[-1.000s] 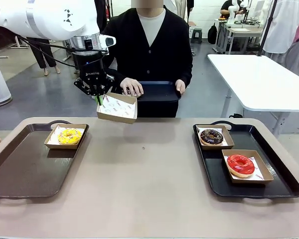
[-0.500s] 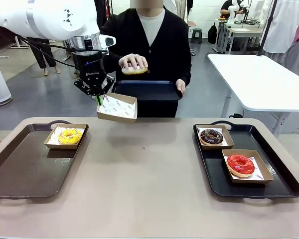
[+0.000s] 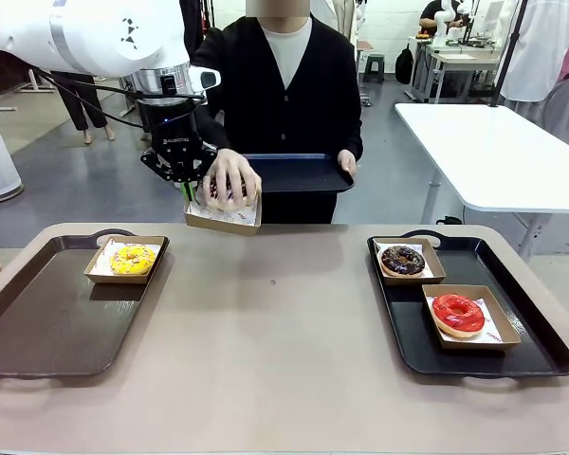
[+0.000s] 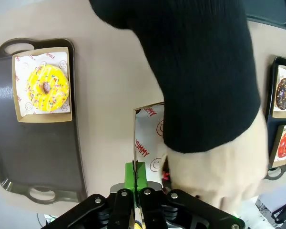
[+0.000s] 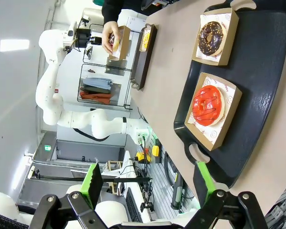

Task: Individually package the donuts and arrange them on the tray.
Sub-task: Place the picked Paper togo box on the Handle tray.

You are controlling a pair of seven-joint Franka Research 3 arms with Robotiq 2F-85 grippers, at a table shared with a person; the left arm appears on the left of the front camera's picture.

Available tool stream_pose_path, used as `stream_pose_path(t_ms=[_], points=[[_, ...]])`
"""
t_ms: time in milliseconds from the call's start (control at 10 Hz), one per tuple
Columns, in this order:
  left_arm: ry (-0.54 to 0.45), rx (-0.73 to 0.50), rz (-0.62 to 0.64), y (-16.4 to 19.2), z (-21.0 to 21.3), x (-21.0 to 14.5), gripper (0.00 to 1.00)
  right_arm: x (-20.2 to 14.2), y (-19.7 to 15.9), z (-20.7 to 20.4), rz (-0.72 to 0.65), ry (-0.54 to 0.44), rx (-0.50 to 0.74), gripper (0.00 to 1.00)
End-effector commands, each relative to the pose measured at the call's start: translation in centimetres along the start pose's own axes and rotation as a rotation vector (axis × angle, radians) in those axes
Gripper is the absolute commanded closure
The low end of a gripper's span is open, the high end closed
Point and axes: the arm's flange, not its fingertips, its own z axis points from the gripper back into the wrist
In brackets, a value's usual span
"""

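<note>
My left gripper (image 3: 186, 192) is shut on the side wall of a paper box (image 3: 224, 219) held above the table's far edge; its green pads (image 4: 135, 172) pinch that wall. The person's hand (image 3: 229, 178) lowers a sprinkled donut (image 5: 114, 40) into this box and covers most of it. A yellow donut (image 3: 133, 258) lies boxed on the left tray (image 3: 38, 327). The chocolate donut (image 3: 403, 260) and the red donut (image 3: 457, 313) lie boxed on the right tray (image 3: 541, 353). My right gripper (image 5: 148, 183) is open off to the side of that tray, with nothing between its fingers.
The person's other hand holds a dark tray (image 3: 303, 173) at waist height beyond the table. A black sleeve (image 4: 200, 71) covers much of the left wrist view. The tabletop (image 3: 275, 322) between the two trays is bare. A white table (image 3: 493, 152) stands at back right.
The person's hand picked a donut off the held tray, lifted it, and has brought it down into the box in my left gripper. Neither arm has moved.
</note>
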Motion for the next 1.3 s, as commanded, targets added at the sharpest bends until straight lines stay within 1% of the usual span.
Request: stream_pose_path(t_ms=[0,1200], points=[[-0.004,-0.001,0.001,0.16,-0.01,-0.12,1.00,0.07,0.05,-0.02,-0.012,-0.001,-0.003,0.00],[-0.004,-0.001,0.001,0.16,-0.01,-0.12,1.00,0.07,0.05,-0.02,-0.012,-0.001,-0.003,0.00]])
